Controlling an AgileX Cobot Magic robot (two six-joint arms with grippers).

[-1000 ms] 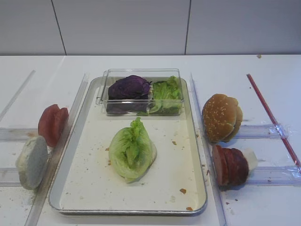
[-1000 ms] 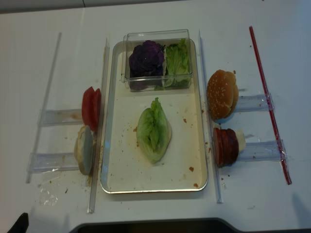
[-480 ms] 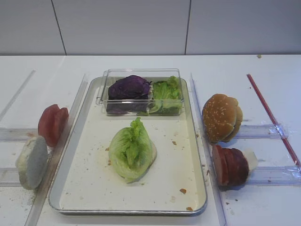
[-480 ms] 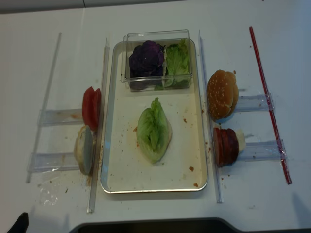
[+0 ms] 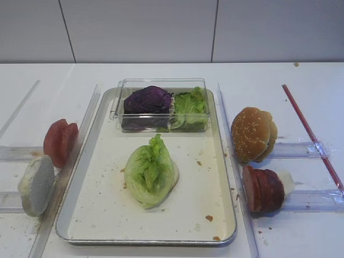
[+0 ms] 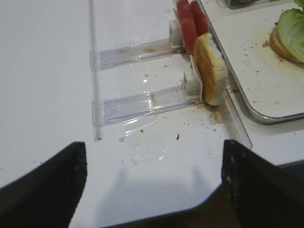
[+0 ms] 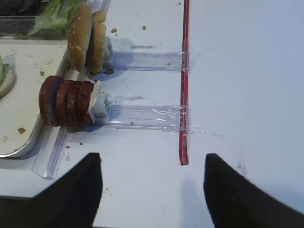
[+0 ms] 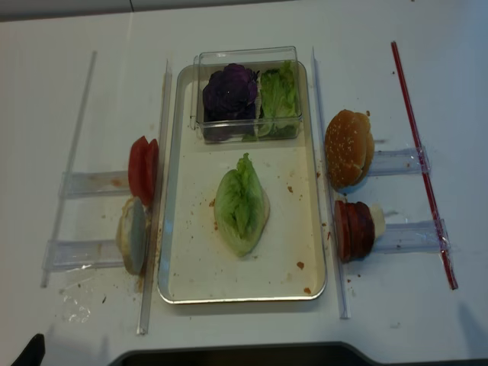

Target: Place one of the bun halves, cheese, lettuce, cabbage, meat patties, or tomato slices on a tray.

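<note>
Waiting above the near edge of the tabletop, both hands empty. Right hand: dark fingers spread wide apart, nothing between them, hanging short of the meat patties. Left hand: fingers likewise well apart, hanging short of the lone bun half and the tomato slices.

Tray already carrying a lettuce leaf near its middle, lying over what looks like a pale bun half. Clear box at the tray's far end, with purple cabbage left and more lettuce right.

Patties standing on edge in a rail holder just right of the tray, a pale pusher block touching the outermost one. Sesame bun upright in the next rail beyond. Cheese not clearly seen.

Handling, judged: patties probably firm, light, maybe greasy; best pinched across the flat faces of the end disc, from above. Bun soft, crushable; gentle squeeze across the faces, near mid-height. Tomato wet, slippery, easily torn; light grip only. Lettuce limp; pinch near the thick rib.
</note>
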